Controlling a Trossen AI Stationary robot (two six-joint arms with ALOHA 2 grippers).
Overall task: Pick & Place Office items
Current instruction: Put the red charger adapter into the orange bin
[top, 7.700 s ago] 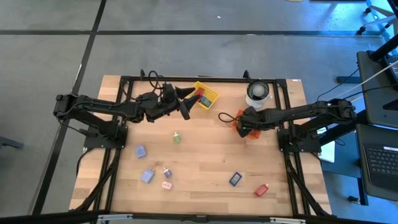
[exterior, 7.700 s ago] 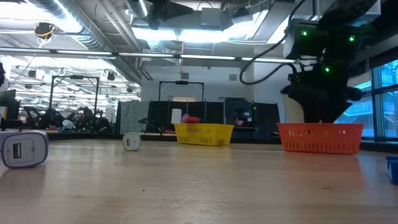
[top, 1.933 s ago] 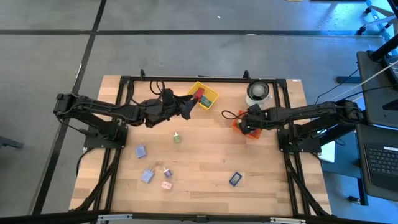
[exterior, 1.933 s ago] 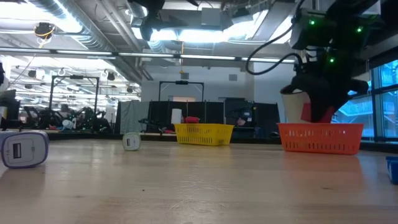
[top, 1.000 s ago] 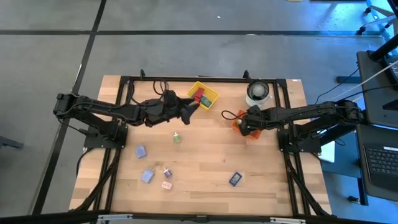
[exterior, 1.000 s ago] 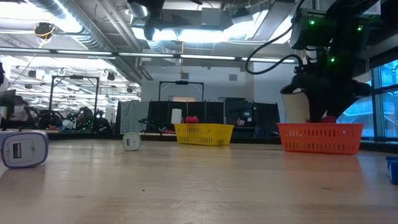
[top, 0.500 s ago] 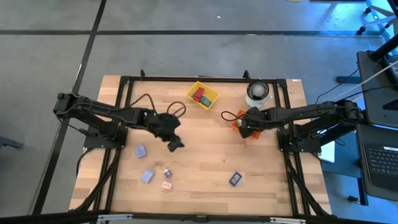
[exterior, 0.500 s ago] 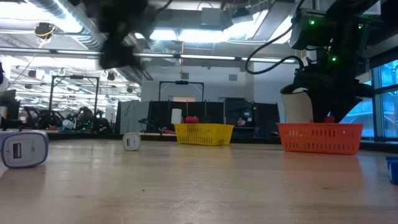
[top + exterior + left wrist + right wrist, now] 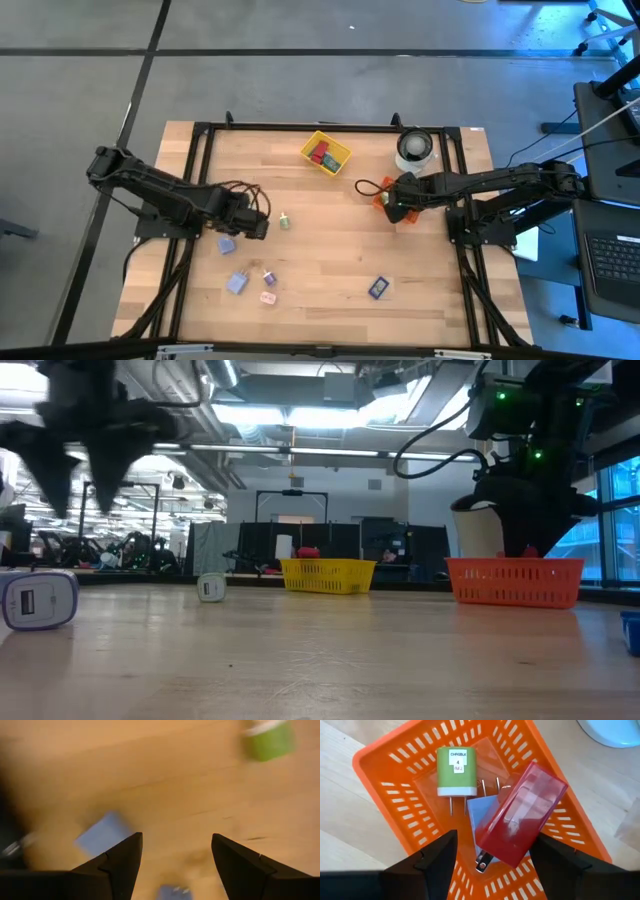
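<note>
the left gripper (image 9: 258, 228) is hanging over the table (image 9: 330, 250) at about 9 o'clock from the table's middle, its jaws standing apart and holding nothing. in the left wrist view a lavender block (image 9: 103, 833) is lying on the wood just beyond the left gripper's (image 9: 175, 851) dark fingers (image 9: 125, 860), not between them, and a green piece (image 9: 270, 741) is lying farther off. in the high view that lavender block (image 9: 227, 243) is sitting just at 7 o'clock of the jaws, and the small green piece (image 9: 285, 221) is just at 3 o'clock of them, neither touched. more small pieces are lying toward 6 o'clock: another lavender block (image 9: 237, 283), a tiny purple piece (image 9: 269, 277), a pink piece (image 9: 268, 297), and a dark blue piece (image 9: 378, 288) well apart at 4 o'clock. the yellow bin (image 9: 326, 153) at 12 o'clock is holding a red piece and a dark teal-green piece. the right gripper (image 9: 393, 203) is hovering over the orange bin (image 9: 380, 755) at 2 o'clock, jaws open and empty; in the right wrist view, past the right gripper (image 9: 492, 857), a green charger (image 9: 453, 772), a lavender piece (image 9: 481, 807) and a red translucent block (image 9: 520, 815) are lying inside the bin, the red one resting on top of the lavender one, none gripped. a white roll (image 9: 415, 148) is standing at the far edge beside the orange bin.
</note>
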